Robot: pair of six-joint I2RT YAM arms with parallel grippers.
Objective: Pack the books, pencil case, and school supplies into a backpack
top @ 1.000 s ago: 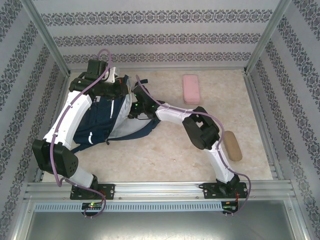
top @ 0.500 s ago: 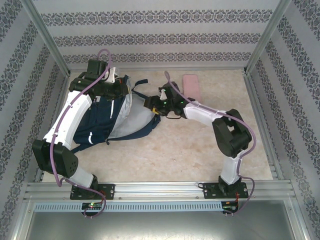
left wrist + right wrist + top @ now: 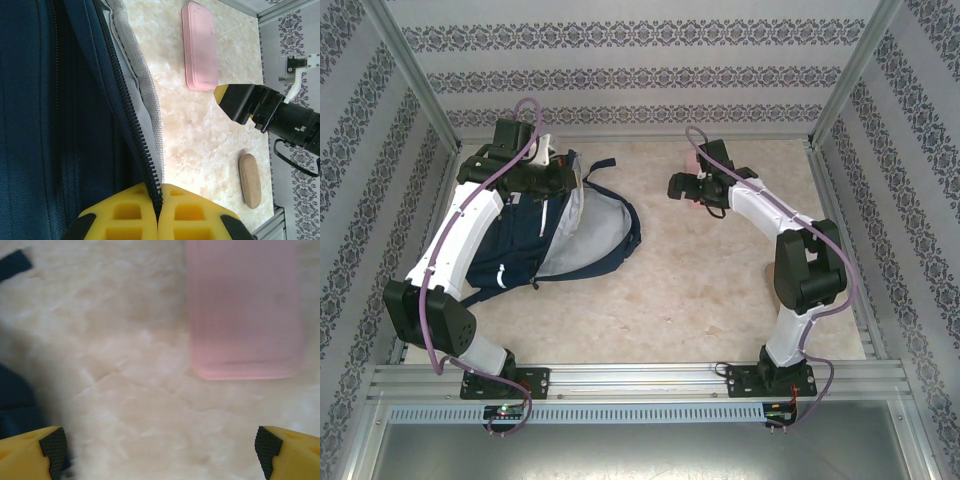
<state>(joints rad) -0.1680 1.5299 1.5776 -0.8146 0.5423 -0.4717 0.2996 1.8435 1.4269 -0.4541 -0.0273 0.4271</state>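
Observation:
The navy striped backpack (image 3: 555, 235) lies at the left with its main zip open and the grey lining showing. My left gripper (image 3: 556, 180) is shut on the zipper edge (image 3: 150, 150) at the bag's top, its yellow fingers (image 3: 125, 215) pinching the teeth. My right gripper (image 3: 676, 186) hangs open over bare table just left of the pink pencil case (image 3: 693, 160), with nothing between its fingers. From the right wrist the pencil case (image 3: 245, 310) lies ahead and to the right of the wide-spread right gripper (image 3: 160, 450). The books and school supplies are out of view.
A brown oblong object (image 3: 249, 181) lies on the marble table near the right side. Patterned walls and metal rails (image 3: 835, 90) fence the table. A dark strap end (image 3: 15, 264) and a fold of the backpack (image 3: 15, 405) sit left of the right gripper.
The right arm has drawn back from the backpack's mouth and swung right to the pencil case, and its jaws have spread wide. The left gripper has kept its hold and place.

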